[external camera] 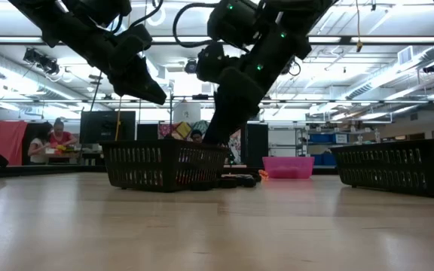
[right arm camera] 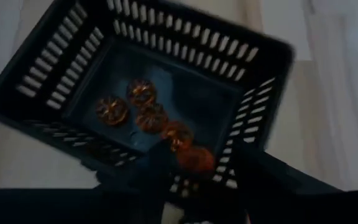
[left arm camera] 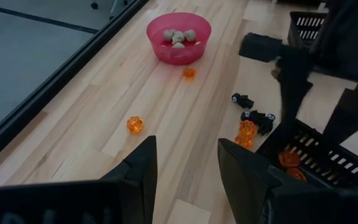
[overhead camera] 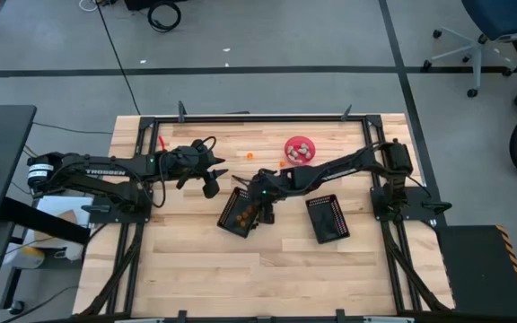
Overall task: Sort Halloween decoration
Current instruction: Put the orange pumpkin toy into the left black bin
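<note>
Right gripper (overhead camera: 260, 211) reaches from the right side of the table (overhead camera: 196, 278) to its middle and hangs over the left black mesh basket (overhead camera: 237, 213); the right wrist view looks down into this basket (right arm camera: 166, 81), where five orange pieces (right arm camera: 143, 93) lie in a loose row on the floor of the basket, the nearest one (right arm camera: 194, 158) just between the dark fingers. Whether the fingers grip that piece or stand free of it cannot be told. Left gripper (overhead camera: 212, 184) waits above the wood just left of the same basket, toward the table's far half; in the left wrist view its two fingers (left arm camera: 138, 174) stand apart with nothing between them. Second black mesh basket (overhead camera: 328, 218) lies to the right of the first, apart from it. Pink round bowl (overhead camera: 300, 149) stands near the far edge of the table, right of centre, with pale grey-white pieces (left arm camera: 179, 37) inside. On the bare wood between bowl and left basket lie loose decorations: one orange piece (left arm camera: 134, 124) alone, another (left arm camera: 189, 73) just beside the bowl, two more (left arm camera: 246, 129) against the basket's wall, and a few black pieces (left arm camera: 257, 117) next to them. Further orange pieces (left arm camera: 289, 159) show inside the basket's near corner.
</note>
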Motion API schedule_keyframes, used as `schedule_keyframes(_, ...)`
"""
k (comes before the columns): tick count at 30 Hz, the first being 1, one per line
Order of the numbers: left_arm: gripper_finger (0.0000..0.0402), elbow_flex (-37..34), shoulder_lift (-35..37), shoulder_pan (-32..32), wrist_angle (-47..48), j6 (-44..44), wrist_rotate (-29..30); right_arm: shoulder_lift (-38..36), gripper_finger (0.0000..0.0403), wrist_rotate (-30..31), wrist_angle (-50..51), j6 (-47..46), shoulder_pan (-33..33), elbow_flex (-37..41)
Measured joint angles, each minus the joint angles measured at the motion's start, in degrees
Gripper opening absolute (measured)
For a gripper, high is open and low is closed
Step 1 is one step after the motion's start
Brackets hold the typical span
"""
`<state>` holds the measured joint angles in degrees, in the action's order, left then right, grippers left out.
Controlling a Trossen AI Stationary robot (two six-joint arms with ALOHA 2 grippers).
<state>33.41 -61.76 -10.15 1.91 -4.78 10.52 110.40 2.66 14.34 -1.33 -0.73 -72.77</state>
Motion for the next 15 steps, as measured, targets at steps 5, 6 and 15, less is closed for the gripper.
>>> schedule_keyframes(5, 0.0142, 0.0, 0.0, -0.02, 0.0, 0.0, 0.0, -1.39, 0.0204, 0.82, 1.42, 0.0, 1.32, -2.94)
schedule_keyframes(6, 0.0142, 0.0, 0.0, -0.02, -0.02, 0.0, 0.0, -1.48, 0.0205, 0.87, 2.04, 0.03, 1.73, -3.73)
schedule_keyframes(15, 0.0142, 0.0, 0.0, -0.02, 0.16, 0.0, 0.0, -1.87, 0.0205, 9.85, 15.22, 5.04, 9.52, -6.51)
